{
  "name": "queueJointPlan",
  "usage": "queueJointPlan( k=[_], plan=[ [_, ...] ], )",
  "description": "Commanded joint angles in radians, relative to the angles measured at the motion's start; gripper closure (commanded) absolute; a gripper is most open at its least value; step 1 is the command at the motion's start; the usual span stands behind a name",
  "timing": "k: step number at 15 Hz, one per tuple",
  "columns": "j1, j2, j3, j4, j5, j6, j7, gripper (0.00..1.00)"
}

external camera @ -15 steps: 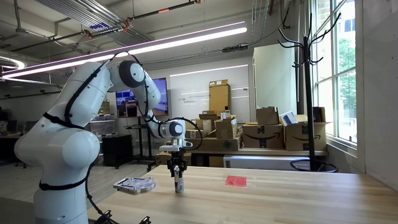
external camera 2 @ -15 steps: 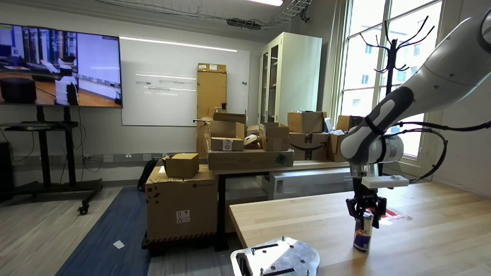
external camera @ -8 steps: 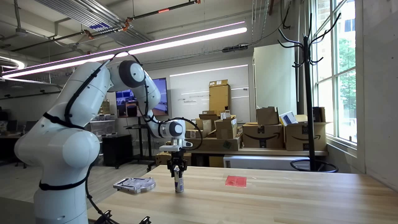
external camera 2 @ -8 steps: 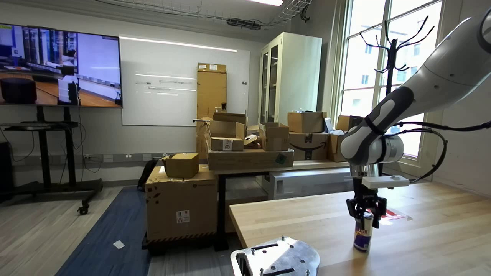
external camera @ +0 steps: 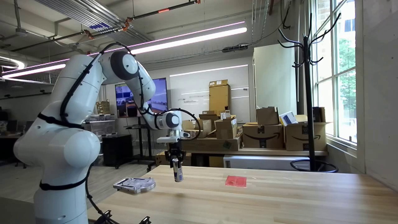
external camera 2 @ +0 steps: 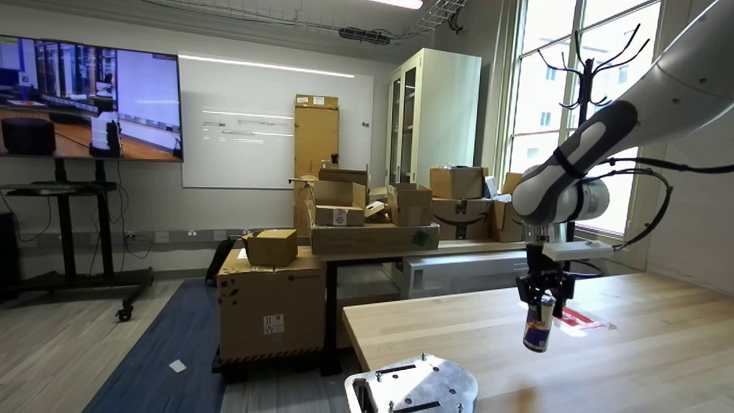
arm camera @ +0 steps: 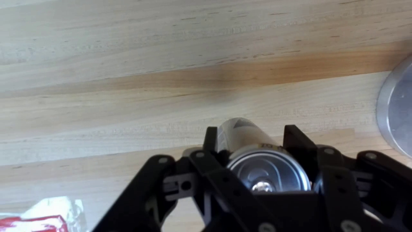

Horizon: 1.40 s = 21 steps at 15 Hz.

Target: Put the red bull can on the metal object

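The red bull can [external camera 2: 538,331] is hanging above the wooden surface [external camera 2: 631,355], apart from it, and the jaws are gripping it near the top — they are standing only the can's own width from each other, one on either side. In both exterior views the can is leaning slightly off upright, and a soft shadow [external camera: 179,195] is falling on the surface beneath it. In the wrist view its round silvery top is facing the camera between the dark jaws. The metal object [external camera: 135,184] is lying flat by the edge of the surface, to one side of the can and well apart from it; its curved end is showing at the right of the wrist view. A flat red item [external camera: 235,181] is lying on the opposite side of the can — its clear film is catching the light. The white arm [external camera: 82,149] is reaching out over the surface. Behind, cardboard boxes [external camera: 262,135] are sitting in piles, and a black coat stand [external camera: 309,109] is standing near the window [external camera: 346,102].
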Motion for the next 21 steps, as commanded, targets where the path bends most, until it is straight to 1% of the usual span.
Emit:
queueJointPlan(
  k=[1,6,13,16,21],
  plan=[
    [0.038,-0.134,0.028,-0.072,-0.051,-0.01,0.008,0.7],
    [0.116,-0.17,0.094,-0.089,-0.091,-0.022,0.024,0.7],
    [0.23,-0.124,0.18,-0.06,-0.122,-0.044,0.065,0.7],
    [0.277,-0.093,0.201,-0.042,-0.155,-0.052,0.095,0.7],
    [0.341,0.014,0.215,0.031,-0.207,-0.075,0.137,0.7]
  ],
)
